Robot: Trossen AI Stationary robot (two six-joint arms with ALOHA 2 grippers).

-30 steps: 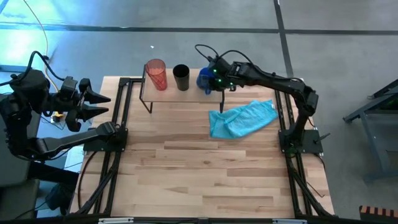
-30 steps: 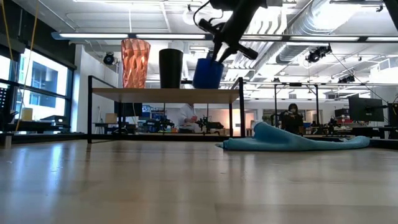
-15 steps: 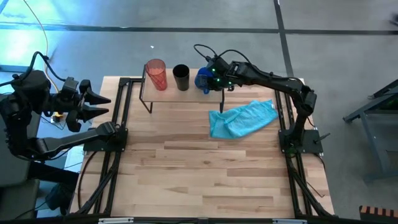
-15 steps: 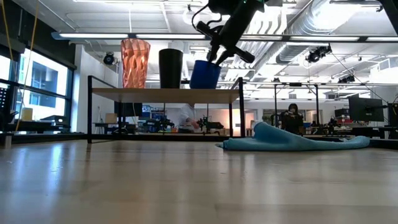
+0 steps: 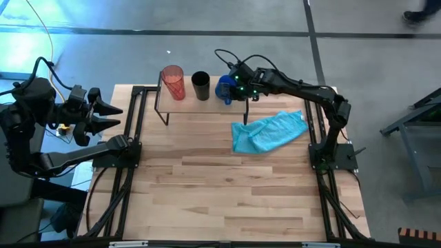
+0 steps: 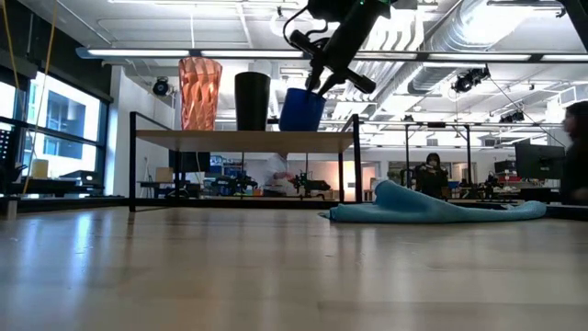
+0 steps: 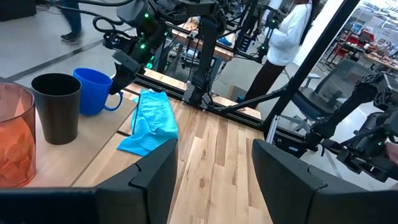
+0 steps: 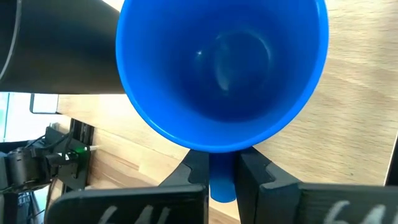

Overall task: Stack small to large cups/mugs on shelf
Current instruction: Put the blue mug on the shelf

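Observation:
On the shelf (image 6: 243, 138) three vessels stand in a row: the orange-red tumbler (image 5: 173, 82), the black cup (image 5: 200, 85) and the blue mug (image 5: 224, 87). In the low view they show as tumbler (image 6: 199, 92), cup (image 6: 252, 100) and mug (image 6: 301, 108) from left to right. My right gripper (image 5: 238, 87) is at the mug's right side, shut on its handle. Off the table's left edge, my left gripper (image 7: 214, 180) waits open, and its wrist view shows the mug (image 7: 93, 90) far off. My right gripper pinches the blue mug's handle (image 8: 222, 182) between its two fingers (image 8: 196, 168), one on each side of the handle. It comes slanting down from above and from the table's right (image 6: 326, 75). The mug is slightly tilted, its base at the shelf board beside the black cup.
A light-blue cloth (image 5: 269, 131) lies crumpled on the tabletop, right of the shelf and nearer. The shelf stands along the far edge on thin black legs (image 6: 131, 165). Black frame rails (image 5: 131, 138) run down both table sides. People show in the room behind.
My right gripper has carried the blue mug a little toward the table's left, closer to the black cup, while staying shut on the handle. The mug is slightly tilted.

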